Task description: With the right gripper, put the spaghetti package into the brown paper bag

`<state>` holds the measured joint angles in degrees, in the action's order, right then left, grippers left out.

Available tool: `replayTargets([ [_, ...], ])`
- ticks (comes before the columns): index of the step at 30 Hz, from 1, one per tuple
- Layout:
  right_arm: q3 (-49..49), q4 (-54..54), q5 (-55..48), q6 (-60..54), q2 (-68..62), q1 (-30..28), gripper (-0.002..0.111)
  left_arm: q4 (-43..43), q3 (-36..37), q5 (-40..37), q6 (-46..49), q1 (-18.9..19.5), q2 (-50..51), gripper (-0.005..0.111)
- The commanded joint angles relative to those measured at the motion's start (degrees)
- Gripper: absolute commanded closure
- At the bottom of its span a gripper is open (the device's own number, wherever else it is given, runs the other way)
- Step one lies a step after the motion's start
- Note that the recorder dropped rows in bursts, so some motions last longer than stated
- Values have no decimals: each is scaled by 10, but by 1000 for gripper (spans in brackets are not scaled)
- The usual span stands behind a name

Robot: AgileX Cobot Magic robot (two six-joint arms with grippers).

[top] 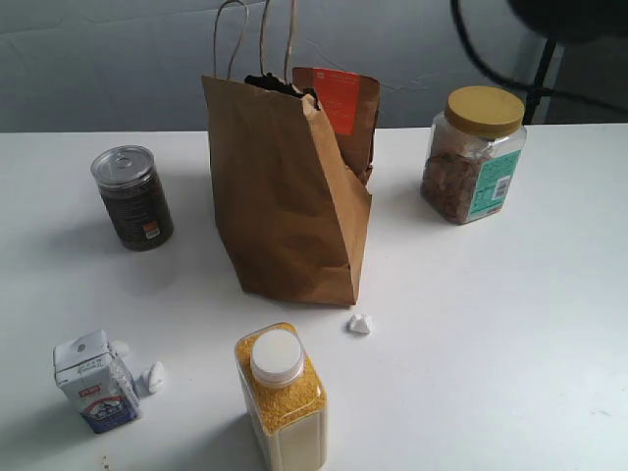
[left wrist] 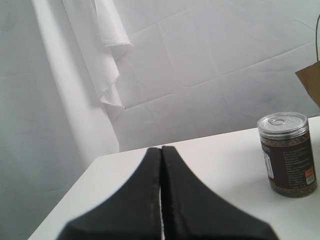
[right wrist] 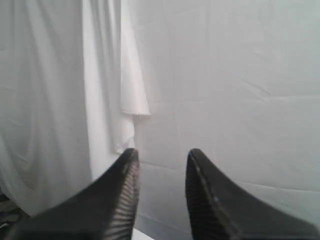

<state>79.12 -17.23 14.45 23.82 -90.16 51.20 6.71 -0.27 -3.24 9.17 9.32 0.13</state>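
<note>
Tabletop (top: 510, 324): white, matte, flat. Backdrop (top: 118, 59): pale creased cloth. Both wrist views show it hanging in loose folds behind the tabletop.

On the tabletop, exterior view:
- Bag (top: 285, 196) upright near the centre, mouth open, handles up.
- Pouch (top: 345, 103) with an orange label just behind the bag, its top showing above the bag's rim.
- Can (top: 132, 196) to the left.
- Jar (top: 473, 152) with a yellow lid to the right.
- Carton (top: 93, 383) and bottle (top: 282, 397) of yellow grain at the front.
- Small white scrap (top: 360, 323) near the bag's front corner.

Spaghetti package: not made out for certain. A dark edge (top: 263, 80) sits in the bag's mouth; I cannot tell whether it is the package.

Right gripper (right wrist: 162, 152): fingers spread with nothing between them, facing only the backdrop. In the exterior view a black arm part (top: 564, 15) sits in the top right corner, well apart from the bag.

Left gripper (left wrist: 161, 150): fingers pressed together over the tabletop. The can stands ahead of them, with a corner of the bag beyond it.
</note>
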Motion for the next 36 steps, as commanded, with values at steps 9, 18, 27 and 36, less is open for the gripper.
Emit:
replayTargets([
  [9,-186,-28,-133,-34,283,5,108,-2,3,4,-2,1,-1,107],
  [18,-410,-3,-169,-45,529,-149,108,-2,3,4,-2,1,-1,107],
  [27,-657,96,-194,-106,854,-361,108,-2,3,4,-2,1,-1,107],
  [36,-734,108,-292,-105,902,-360,108,-2,3,4,-2,1,-1,107],
])
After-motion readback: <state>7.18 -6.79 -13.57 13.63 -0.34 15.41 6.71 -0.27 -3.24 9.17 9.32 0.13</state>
